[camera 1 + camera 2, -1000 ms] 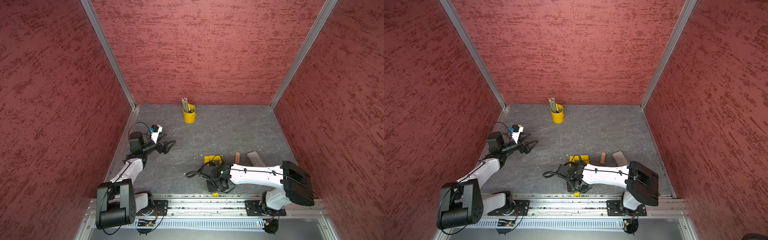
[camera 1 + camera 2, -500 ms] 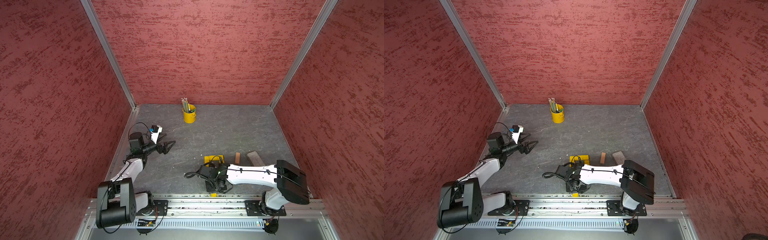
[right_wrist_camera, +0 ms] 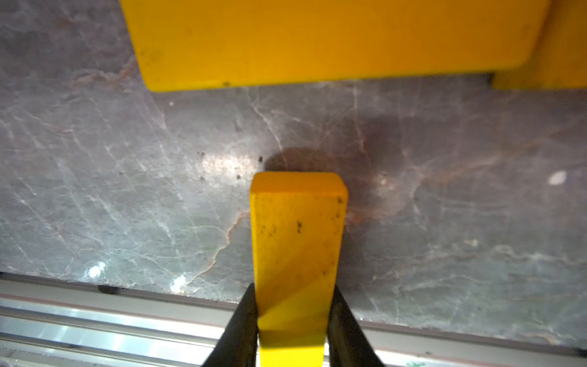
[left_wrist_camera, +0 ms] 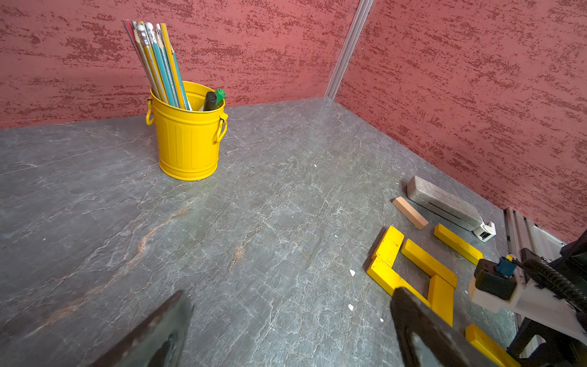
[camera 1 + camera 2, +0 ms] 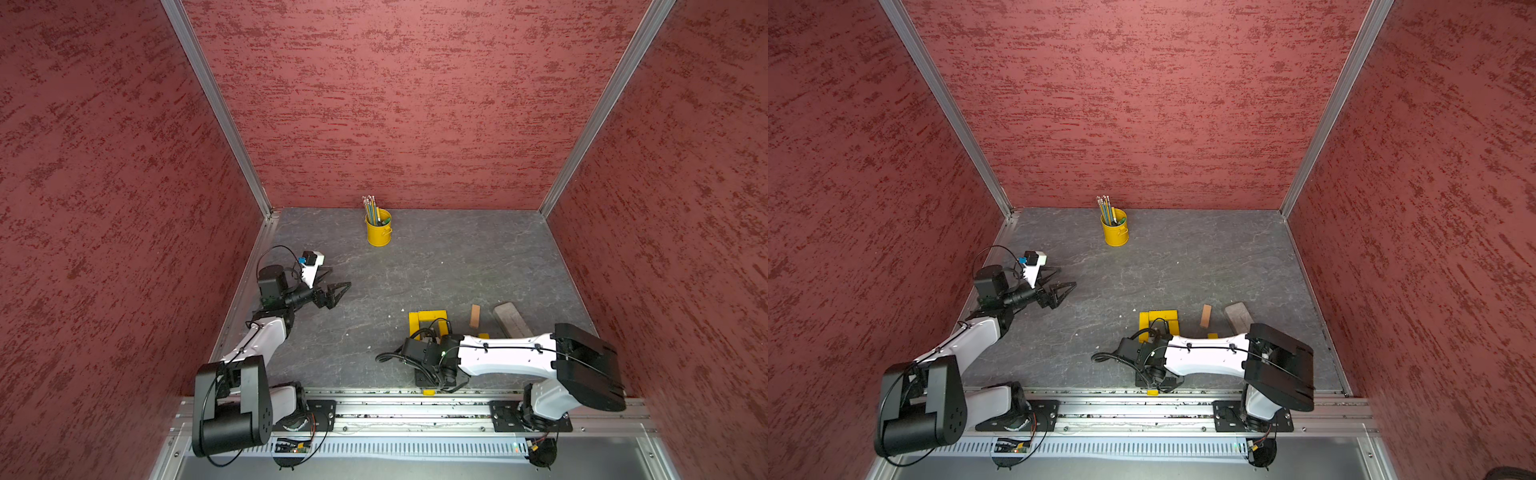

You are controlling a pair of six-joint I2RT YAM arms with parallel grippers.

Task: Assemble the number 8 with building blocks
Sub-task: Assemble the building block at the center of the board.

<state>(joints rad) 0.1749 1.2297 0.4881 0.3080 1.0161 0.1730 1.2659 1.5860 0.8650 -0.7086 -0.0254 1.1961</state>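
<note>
Clamping the middle of a yellow plank [image 3: 297,228], the right gripper [image 3: 293,295] holds it by the worktop's [image 3: 127,190] near edge, at six o'clock of the partly built yellow loop [image 5: 429,314]. The tan plank [image 5: 475,316] lies at three o'clock of that loop. The left gripper [image 5: 338,277] hangs released, well apart. These planks look light, stiff and smooth-painted, so pinching across the narrow width near mid-length should resist twisting.

The worktop [image 4: 254,222] looked like grey stone, veined and smooth, with a faint sheen. The walls [image 5: 395,104] were rough, matt red plaster. The bucket [image 4: 187,143] was glossy yellow-painted metal. The yellow plank [image 3: 297,248] wore smooth satin paint flecked with dark specks; the tan plank [image 4: 409,212] was bare matt wood. The slab [image 4: 444,203] was dull, mottled grey. The rail [image 5: 415,409] was brushed aluminium.
</note>
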